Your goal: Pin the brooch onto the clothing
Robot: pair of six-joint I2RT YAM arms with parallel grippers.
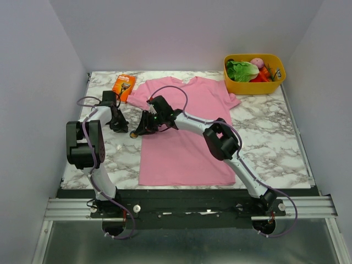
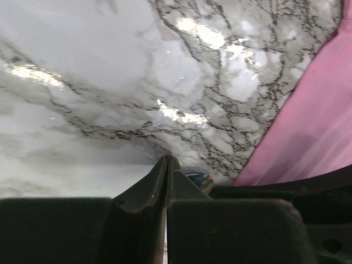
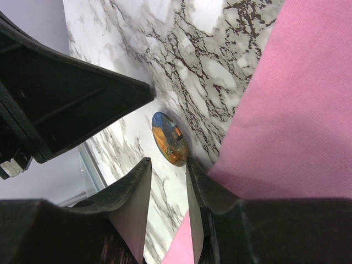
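The pink clothing (image 1: pixel 184 126) lies flat on the marble table (image 1: pixel 264 137). The brooch (image 1: pixel 133 133), a tiny round disc with an orange and blue picture, rests on the marble just off the shirt's left edge. My right gripper (image 3: pixel 168 163) stands open right in front of the brooch (image 3: pixel 169 138), its right fingertip (image 3: pixel 191 165) at the disc's rim and over the clothing (image 3: pixel 297 110). My left gripper (image 2: pixel 166 159) is shut with nothing in it, and the brooch (image 2: pixel 199 180) lies just to the right of its tips. Both grippers, left (image 1: pixel 124 128) and right (image 1: pixel 141 131), meet at the brooch.
An orange package (image 1: pixel 124 86) lies at the back left beside the shirt's sleeve. A yellow bin (image 1: pixel 278 82) with toy vegetables stands at the back right corner. White walls close in the table on three sides.
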